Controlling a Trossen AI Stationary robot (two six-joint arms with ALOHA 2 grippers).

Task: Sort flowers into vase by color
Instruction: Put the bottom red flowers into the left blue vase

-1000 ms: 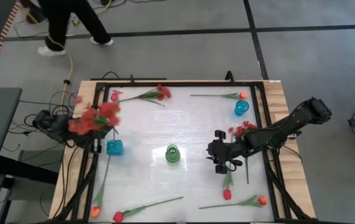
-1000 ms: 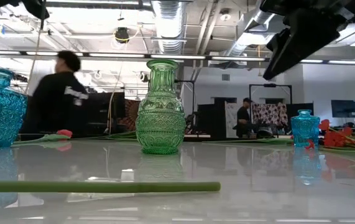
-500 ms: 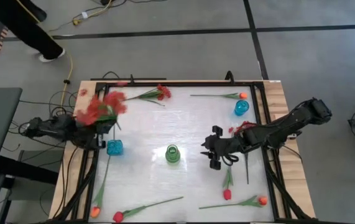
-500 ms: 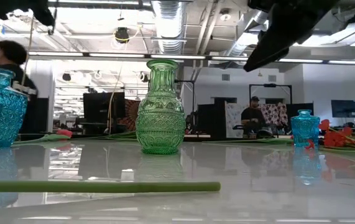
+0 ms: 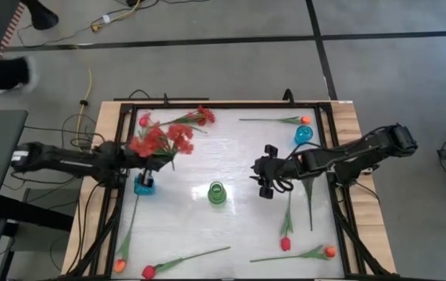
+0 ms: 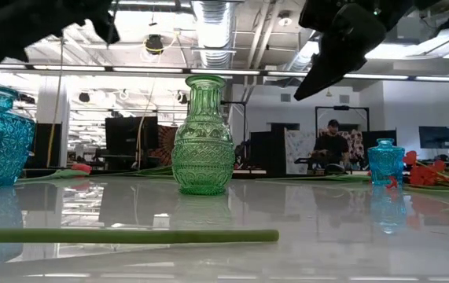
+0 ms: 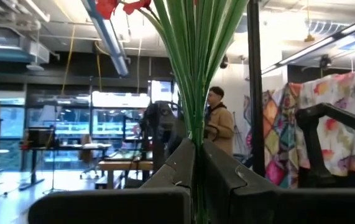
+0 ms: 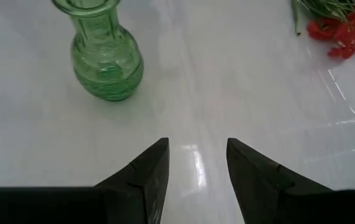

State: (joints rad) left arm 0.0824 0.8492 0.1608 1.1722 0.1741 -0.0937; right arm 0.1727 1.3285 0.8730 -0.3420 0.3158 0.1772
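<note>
While my left claw [image 5: 146, 160] pinches the stems of the red spray [image 5: 160, 140] tight, I judge the step in hand to be carrying that bunch high and rightward past the blue vase [image 5: 144, 185] at the left side of the surface [image 5: 230, 226]. To do it well I would keep the stems upright, as they stand between the fingers in the left wrist view, and stay high enough that they do not catch the rim and tip the vase. The blooms spread just above and beyond the claw toward the surface's far side, and the vase sits directly beside it on the near side, almost under the wrist.

My right claw [image 5: 263, 181] hangs above the surface with its fingers spread apart and nothing between them, just right of the green vase [image 5: 217, 193]. A second red spray [image 8: 342, 25] lies beyond it, well apart, and a red tulip [image 5: 285, 240] lies on the near side.
</note>
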